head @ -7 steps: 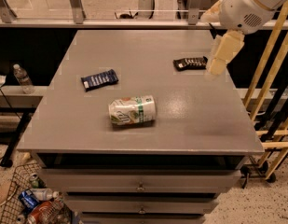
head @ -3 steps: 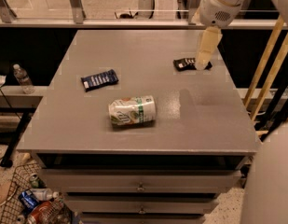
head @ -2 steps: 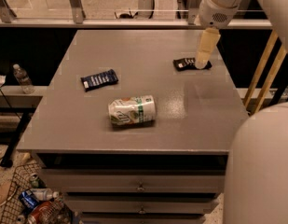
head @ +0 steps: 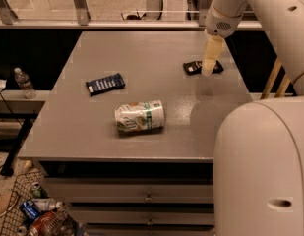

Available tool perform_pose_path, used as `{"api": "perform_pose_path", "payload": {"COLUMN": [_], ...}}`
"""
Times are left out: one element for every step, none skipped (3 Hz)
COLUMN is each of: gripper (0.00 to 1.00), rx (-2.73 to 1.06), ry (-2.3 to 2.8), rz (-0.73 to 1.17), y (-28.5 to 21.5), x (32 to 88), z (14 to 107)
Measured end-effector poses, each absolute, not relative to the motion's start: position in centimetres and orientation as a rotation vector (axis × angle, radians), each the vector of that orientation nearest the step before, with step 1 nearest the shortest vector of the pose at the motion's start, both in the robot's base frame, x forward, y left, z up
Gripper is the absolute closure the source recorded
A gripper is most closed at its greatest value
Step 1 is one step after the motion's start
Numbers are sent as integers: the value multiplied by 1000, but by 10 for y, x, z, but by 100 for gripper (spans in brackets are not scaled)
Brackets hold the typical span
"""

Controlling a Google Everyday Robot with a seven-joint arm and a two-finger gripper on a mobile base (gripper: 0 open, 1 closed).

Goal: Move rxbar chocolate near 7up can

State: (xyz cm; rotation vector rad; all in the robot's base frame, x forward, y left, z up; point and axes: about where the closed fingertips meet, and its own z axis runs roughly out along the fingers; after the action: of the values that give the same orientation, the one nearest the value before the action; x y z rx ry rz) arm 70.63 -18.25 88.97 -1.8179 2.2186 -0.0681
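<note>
While the robot's white arm [head: 259,14] reaches in from the upper right and its rounded white body [head: 262,171] fills the lower right corner of the view, the grey table [head: 141,48] takes up most of the rest, with drawers [head: 149,197] beneath its front edge.

On that tabletop the gripper [head: 207,72], a pale yellowish piece pointing downward from the wrist, is low over the far right part of the surface. Its tip sits directly in front of the middle of the rxbar chocolate [head: 192,68], at or above the wrapper; whether it touches cannot be told, nor how far it is parted, and nothing can be seen held in it.

The 7up can [head: 139,116] lies on its side near the middle of the table toward the front edge, its white-and-green label facing up, its length running left to right. It is well apart from the gripper.

A dark blue bar wrapper [head: 105,83] lies flat to the left of centre, farther back than the can and near it, slightly angled.

The rxbar chocolate lies flat at the far right of the table, well apart from the 7up can, both dark ends showing on either side of the gripper.

Left of the table a clear water bottle [head: 24,82] stands upright on a low ledge. A wire basket [head: 18,200] at the lower left holds cans and bottles.
</note>
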Motion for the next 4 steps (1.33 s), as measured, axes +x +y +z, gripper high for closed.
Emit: {"api": "perform_pose_path", "payload": {"gripper": [0,0,0,0], "rx": [-1826,-1838,-1826,-1810], "ry": [2238,2246,2263,2275], "rz": [-25,11,46,77], "y": [-177,-172,-172,-175], "x": [716,723,727,730], "z": [871,854,841,831]}}
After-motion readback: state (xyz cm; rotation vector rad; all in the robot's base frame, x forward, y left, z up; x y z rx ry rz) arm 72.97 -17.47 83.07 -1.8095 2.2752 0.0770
